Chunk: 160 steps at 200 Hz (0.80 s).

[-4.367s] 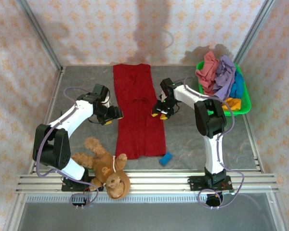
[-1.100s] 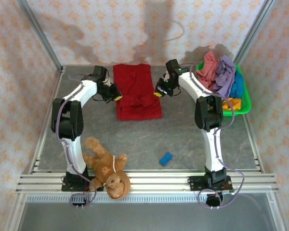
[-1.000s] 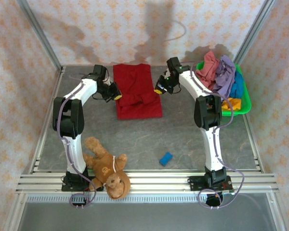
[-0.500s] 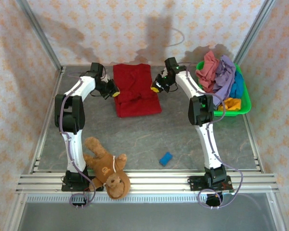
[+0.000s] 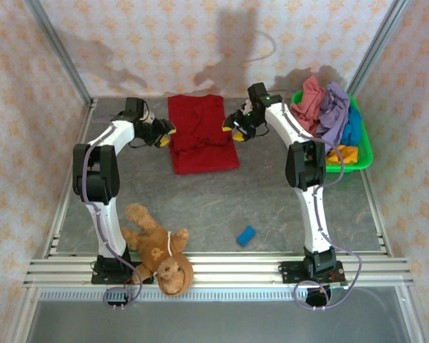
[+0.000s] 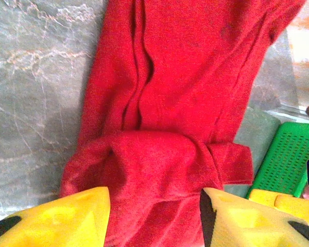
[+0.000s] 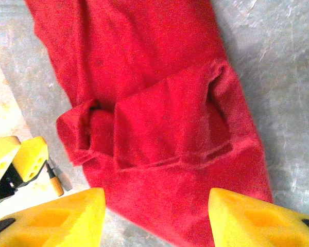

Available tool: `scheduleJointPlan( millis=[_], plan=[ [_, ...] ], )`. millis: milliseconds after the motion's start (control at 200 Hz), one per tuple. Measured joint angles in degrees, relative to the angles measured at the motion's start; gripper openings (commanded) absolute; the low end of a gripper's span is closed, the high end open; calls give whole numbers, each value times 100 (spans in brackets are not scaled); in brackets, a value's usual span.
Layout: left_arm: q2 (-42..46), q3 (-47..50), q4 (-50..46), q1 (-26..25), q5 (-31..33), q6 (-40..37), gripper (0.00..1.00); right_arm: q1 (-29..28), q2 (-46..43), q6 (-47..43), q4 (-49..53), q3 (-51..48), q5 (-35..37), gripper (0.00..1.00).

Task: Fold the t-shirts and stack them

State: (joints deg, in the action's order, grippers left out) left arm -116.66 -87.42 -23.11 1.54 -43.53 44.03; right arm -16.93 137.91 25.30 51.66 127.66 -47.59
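**Both claws let go as red tee settles in half**

From my console, the left claw (image 5: 162, 131) and the right claw (image 5: 234, 127) both stand released. Their jaws are apart with nothing gripped, one at each side of the dark red t-shirt (image 5: 202, 139) lying between them on the desk (image 5: 222, 204). Seconds ago that shirt ran as a long strip toward the arm bases. Now its near half is turned up over the far half, and the claws that were clenched on the hem a second ago have opened. In my judgement this fold is laid. The top layer sits rumpled under both claws, though, with a corner rolled on the right claw's side, so it likely wants smoothing or another fold before stacking. The other t-shirts (image 5: 327, 111) wait heaped in the green basket (image 5: 366, 151), on the right claw's outer side. I can read no brand, label or lettering anywhere on the cloth.
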Motion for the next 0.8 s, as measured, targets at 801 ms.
scheduleJointPlan(
  millis=[801],
  plan=[
    [-94,518,-46,-417,535,-55,60,0,-197,1268,-1727,-1180,-83,59]
  ],
)
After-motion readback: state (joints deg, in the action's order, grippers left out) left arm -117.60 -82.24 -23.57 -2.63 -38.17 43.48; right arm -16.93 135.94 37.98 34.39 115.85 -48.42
